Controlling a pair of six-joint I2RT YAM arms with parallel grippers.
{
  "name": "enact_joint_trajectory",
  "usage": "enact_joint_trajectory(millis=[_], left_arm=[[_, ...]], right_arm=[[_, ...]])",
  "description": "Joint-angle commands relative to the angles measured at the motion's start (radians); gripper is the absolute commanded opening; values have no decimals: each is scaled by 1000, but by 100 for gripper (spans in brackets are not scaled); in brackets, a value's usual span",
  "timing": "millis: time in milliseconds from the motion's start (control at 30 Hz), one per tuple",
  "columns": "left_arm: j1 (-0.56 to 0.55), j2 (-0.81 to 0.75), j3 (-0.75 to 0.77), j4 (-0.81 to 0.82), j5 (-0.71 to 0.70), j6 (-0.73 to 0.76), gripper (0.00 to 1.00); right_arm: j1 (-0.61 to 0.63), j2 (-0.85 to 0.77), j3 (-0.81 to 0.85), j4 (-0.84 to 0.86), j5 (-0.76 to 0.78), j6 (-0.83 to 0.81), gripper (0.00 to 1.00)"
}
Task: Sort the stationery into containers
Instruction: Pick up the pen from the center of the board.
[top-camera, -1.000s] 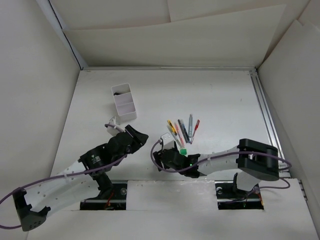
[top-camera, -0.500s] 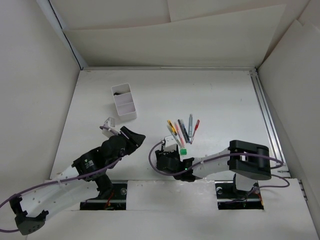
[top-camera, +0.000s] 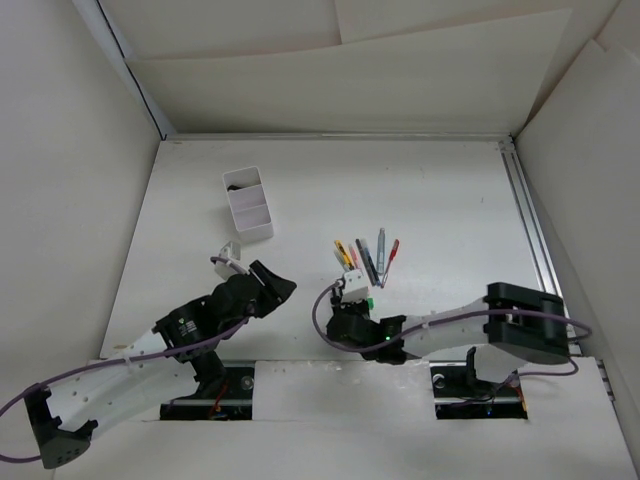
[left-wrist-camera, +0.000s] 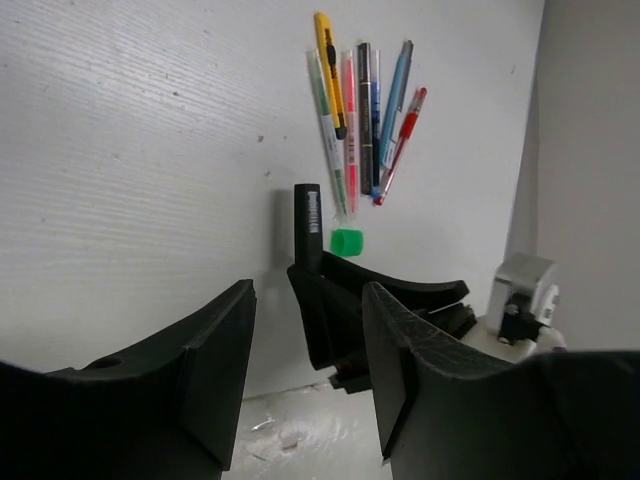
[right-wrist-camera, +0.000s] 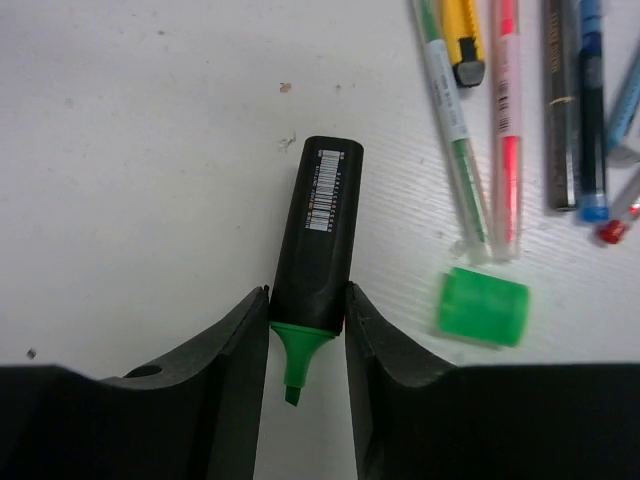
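A stubby black highlighter (right-wrist-camera: 318, 230) with its green tip uncapped is held above the white table, and my right gripper (right-wrist-camera: 307, 330) is shut on its tip end. Its green cap (right-wrist-camera: 483, 307) lies loose just right of it. A fan of thin pens (right-wrist-camera: 505, 120) and a yellow cutter (right-wrist-camera: 462, 40) lie beyond. From above, my right gripper (top-camera: 345, 305) sits just in front of the pens (top-camera: 368, 258). The white three-compartment container (top-camera: 248, 203) stands far left. My left gripper (top-camera: 275, 285) hangs open and empty, facing the highlighter (left-wrist-camera: 307, 215).
The container's far compartment holds a dark item (top-camera: 236, 183). A metal rail (top-camera: 530, 240) runs along the table's right side. White walls close in the table on the left, back and right.
My right gripper's jaws have closed onto the black highlighter. The right arm shifted slightly toward the pens. My left arm moved a little but stays open.
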Motion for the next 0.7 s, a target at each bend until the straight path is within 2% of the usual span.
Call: enact_joint_trajectory(millis=[0, 67, 167, 267, 400, 667], left_arm=[[1, 0, -5, 58, 49, 2, 43], [1, 10, -5, 73, 75, 11, 43], [1, 10, -5, 113, 140, 40, 41], [1, 21, 4, 173, 224, 65, 41], [1, 43, 24, 219, 293, 74, 43], [1, 43, -7, 314, 333, 62, 44]], right_arm=[[5, -197, -39, -6, -63, -134, 27], [5, -358, -73, -6, -134, -287, 27], [5, -565, -82, -42, -302, -419, 27], [5, -662, -82, -78, -450, -480, 28], [5, -681, -34, -118, -544, -521, 28], [5, -658, -13, -118, -576, -540, 28]])
